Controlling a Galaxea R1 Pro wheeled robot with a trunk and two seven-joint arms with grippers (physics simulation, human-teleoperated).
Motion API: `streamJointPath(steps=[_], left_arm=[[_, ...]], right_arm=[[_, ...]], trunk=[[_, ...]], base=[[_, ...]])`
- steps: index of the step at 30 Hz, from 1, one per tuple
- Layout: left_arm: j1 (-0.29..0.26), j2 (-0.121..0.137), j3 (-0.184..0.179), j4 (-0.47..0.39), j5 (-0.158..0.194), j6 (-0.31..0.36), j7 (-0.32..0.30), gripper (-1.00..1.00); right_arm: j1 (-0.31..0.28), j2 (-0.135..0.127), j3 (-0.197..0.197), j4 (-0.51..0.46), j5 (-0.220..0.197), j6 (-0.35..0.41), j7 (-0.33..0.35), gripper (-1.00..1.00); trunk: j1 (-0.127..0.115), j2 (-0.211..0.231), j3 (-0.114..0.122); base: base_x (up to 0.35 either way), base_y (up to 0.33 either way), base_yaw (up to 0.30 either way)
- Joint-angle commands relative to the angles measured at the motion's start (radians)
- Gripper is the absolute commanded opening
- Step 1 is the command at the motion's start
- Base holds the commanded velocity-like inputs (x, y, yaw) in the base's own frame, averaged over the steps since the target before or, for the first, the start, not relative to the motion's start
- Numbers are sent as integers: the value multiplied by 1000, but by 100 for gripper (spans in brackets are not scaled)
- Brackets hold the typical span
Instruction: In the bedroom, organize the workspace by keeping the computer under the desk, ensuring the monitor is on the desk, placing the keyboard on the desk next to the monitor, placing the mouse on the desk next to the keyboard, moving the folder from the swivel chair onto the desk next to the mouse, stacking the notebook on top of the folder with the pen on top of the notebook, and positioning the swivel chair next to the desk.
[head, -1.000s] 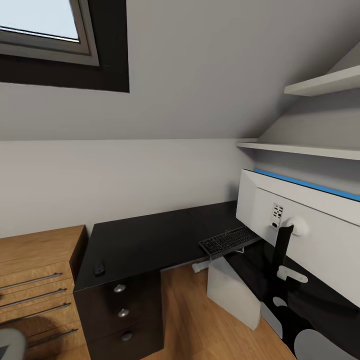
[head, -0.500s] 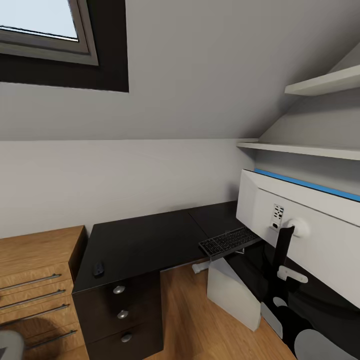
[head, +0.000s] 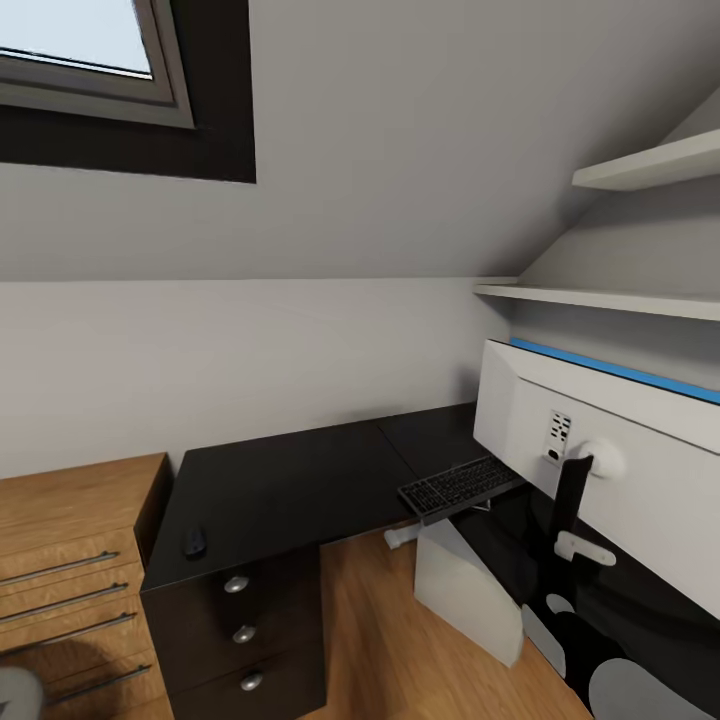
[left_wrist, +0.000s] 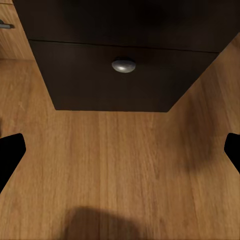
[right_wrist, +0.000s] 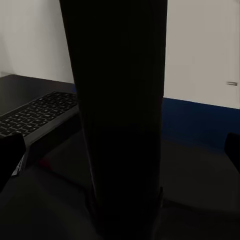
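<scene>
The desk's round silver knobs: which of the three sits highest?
The knob just under the desk top edge, below the mouse; the other two sit on the drawers beneath it.

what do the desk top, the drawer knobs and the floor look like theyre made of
Desk: black, smooth board, probably laminate; faint sheen, no grain.
Drawer knobs: likely brushed metal; round, silver-grey, with a soft highlight.
Floor: wood or wood-look planks; warm brown grain and board seams, satin finish.

The black desk (head: 300, 480) carries the mouse (head: 194, 542), the keyboard (head: 460, 485) and the monitor (head: 620, 470).
</scene>
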Motion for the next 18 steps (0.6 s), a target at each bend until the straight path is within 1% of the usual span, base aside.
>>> streamJointPath(steps=[1,7,18], left_arm=[[-1,1,-9,-1,4,-3,8,100],[-1,1,-9,-1,4,-3,8,100],[-1,1,-9,-1,4,-3,8,100]], right_arm=[[-1,-1,9,0,-8,-4,-5,100],[-1,-1,9,0,-8,-4,-6,100],[-1,-1,8,0,-8,-4,-6,100]], trunk=[[0,-1,-1],[0,-1,-1],[0,-1,-1]], base=[[74,0,0],[114,-24,0],[15,-4,0]])
